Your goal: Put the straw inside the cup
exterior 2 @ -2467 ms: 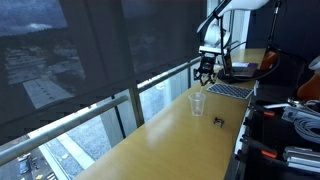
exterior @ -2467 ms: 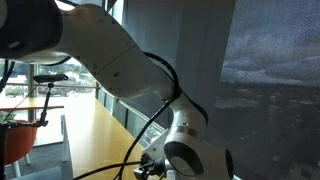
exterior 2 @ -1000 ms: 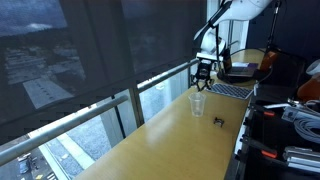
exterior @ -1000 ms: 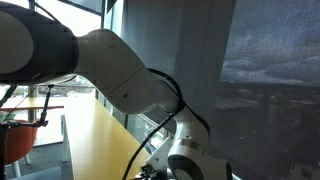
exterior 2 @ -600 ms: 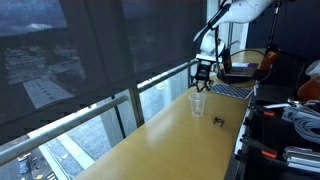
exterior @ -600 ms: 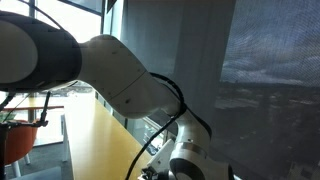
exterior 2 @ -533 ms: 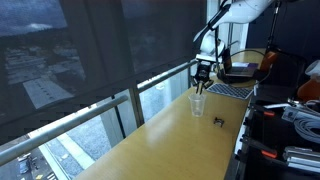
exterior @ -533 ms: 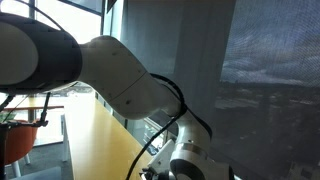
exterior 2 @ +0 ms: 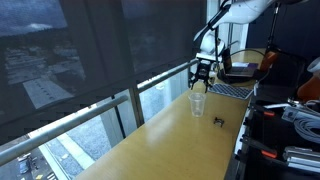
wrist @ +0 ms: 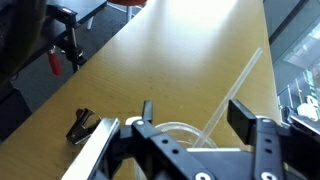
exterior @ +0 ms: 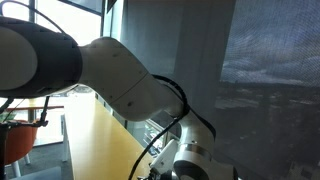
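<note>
In the wrist view a clear plastic cup (wrist: 172, 128) stands on the wooden table right below my gripper (wrist: 193, 112). A thin translucent straw (wrist: 232, 90) leans with its lower end inside the cup and its upper end pointing away over the table. The two black fingers stand wide apart on either side of the straw without touching it, so the gripper is open. In an exterior view the gripper (exterior 2: 202, 74) hangs just above the cup (exterior 2: 198, 104) near the window side of the table.
A black staple remover (wrist: 82, 126) lies on the table beside the cup, also seen in an exterior view (exterior 2: 218, 122). A laptop (exterior 2: 231, 90) sits behind the cup. A red-handled tool (wrist: 54, 60) lies at the table's edge. Window glass and a railing (exterior 2: 120, 100) run along one side.
The jaws have gone from shut on the straw to wide apart. The straw has been let go and now leans in the cup. The arm has hardly moved.
</note>
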Robot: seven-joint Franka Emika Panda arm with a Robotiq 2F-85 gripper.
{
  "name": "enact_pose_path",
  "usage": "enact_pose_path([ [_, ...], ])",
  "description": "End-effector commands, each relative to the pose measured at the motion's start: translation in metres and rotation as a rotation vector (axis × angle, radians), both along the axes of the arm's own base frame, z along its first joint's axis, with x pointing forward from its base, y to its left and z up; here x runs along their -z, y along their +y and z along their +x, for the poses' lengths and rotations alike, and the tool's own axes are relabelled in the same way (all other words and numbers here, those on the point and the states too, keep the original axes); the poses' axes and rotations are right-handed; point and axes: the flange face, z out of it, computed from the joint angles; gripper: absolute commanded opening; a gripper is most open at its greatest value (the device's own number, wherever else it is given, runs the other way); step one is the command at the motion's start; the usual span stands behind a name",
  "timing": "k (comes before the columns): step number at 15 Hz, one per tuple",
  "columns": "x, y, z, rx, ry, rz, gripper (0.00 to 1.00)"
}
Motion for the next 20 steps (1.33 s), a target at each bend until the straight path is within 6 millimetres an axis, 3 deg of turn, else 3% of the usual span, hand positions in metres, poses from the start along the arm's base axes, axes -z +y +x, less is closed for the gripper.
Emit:
enact_pose_path([
  [1, -0.014, 0.006, 0.004, -0.008, -0.003, 0.051, 1.0],
  [7, -0.054, 0.042, 0.006, -0.084, -0.029, 0.068, 1.0],
  [11, -0.084, 0.075, 0.0, -0.16, -0.059, 0.043, 1.0],
  [15, -0.112, 0.113, -0.015, -0.301, -0.07, -0.062, 1.0],
  [20, -0.16, 0.139, -0.018, -0.484, -0.159, -0.264, 1.0],
])
